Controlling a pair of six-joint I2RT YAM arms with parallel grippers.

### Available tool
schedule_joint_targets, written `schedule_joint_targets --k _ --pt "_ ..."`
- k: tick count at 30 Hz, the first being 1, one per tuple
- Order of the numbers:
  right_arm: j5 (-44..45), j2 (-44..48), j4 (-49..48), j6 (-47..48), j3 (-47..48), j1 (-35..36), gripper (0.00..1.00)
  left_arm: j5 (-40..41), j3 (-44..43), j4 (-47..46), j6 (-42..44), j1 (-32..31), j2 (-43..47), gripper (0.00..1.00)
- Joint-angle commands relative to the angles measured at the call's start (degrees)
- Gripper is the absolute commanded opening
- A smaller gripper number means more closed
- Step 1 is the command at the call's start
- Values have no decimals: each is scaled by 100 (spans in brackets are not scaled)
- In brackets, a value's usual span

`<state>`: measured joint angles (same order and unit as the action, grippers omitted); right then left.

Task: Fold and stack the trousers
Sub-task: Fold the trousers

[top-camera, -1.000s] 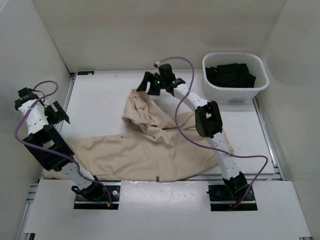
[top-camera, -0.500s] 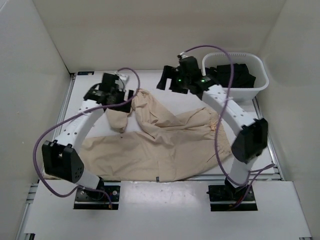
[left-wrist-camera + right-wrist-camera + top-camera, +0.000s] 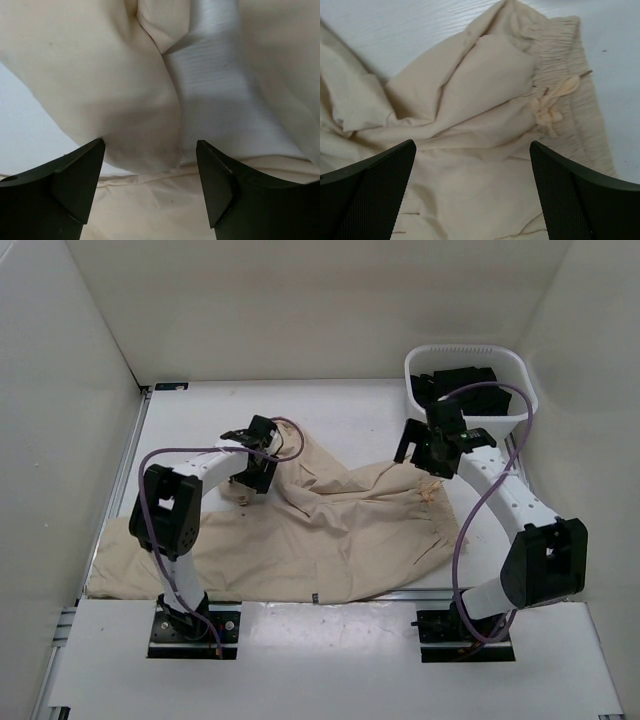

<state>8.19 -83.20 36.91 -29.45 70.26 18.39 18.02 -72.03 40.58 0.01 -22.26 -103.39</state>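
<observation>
The trousers (image 3: 330,530) lie spread over the middle of the tabletop (image 3: 340,405), long axis roughly left to right. The waistband (image 3: 437,502) faces the right edge. One leg (image 3: 200,560) runs along the near edge toward the near left corner, and the other leg (image 3: 295,465) is bunched back toward the centre. The right claw (image 3: 424,458), jaws wide apart and holding nothing, hangs just above the waistband, with the drawstring bow (image 3: 547,107) ahead of its right finger. The left claw (image 3: 256,472) sits low over the bunched leg, jaws apart with a ridge of cloth between them but not pinched. Each arm is therefore nearer its own end, so the next move likely depends on the left claw taking that bunched leg to straighten it.
</observation>
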Motion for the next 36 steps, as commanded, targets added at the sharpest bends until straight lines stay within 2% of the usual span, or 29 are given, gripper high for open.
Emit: schedule_joint_targets --k 1,4,5,8,9,10,15,18,21,22,23,25,26,28,32,34,36 --pt "157 -80 -298 2 -47 -344 99 746 -57 -208 -1 -77 -242 84" --pt "428 -407 -298 -165 23 -398 99 799 -4 -208 -1 -15 -383 73" --pt "856 -547 -394 -279 23 -398 99 799 -4 -208 -1 55 -435 62" --pt "1298 -855 -658 -806 -179 -459 99 799 -83 -208 -1 160 -436 38" --pt "1361 -969 -737 -982 -179 -459 99 799 -83 -208 -1 248 -436 17" --pt "1413 -1249 -790 -1070 -179 -459 99 799 -83 -208 -1 249 -436 14" --pt "1712 -1945 -737 -1650 -3 -459 99 747 -302 -156 -1 757 -103 14" --pt "2037 -2191 -685 -1853 -3 -459 97 457 -872 55 -1 1275 293 14" --pt "2231 -2420 -624 -1915 49 -459 60 176 -1672 283 -1 2022 496 14" --pt "2231 -2533 -623 -1915 119 -459 31 71 -1918 380 -1 2233 496 14" --pt "2231 -2535 -545 -1915 189 -459 19 -61 -2451 607 -1 2661 443 14" --pt "2406 -2614 -325 -1985 190 -459 0 -210 -2972 872 -1 3050 329 14" --pt "2477 -2544 -255 -1985 190 -459 0 -385 -3392 1003 -1 3392 224 14" --pt "2591 -2141 -254 -1985 -187 -459 0 -457 -3659 1250 -1 3666 154 14" --pt "2960 -1139 -105 -1985 -942 -459 0 -405 -3713 1251 -1 4220 231 14" --pt "3022 -542 0 -1985 -1241 -512 0 -668 -3591 1251 -1 4292 346 14" --pt "2865 -119 1 -1915 -1654 -512 23 -721 -3232 1251 -1 4344 652 14"
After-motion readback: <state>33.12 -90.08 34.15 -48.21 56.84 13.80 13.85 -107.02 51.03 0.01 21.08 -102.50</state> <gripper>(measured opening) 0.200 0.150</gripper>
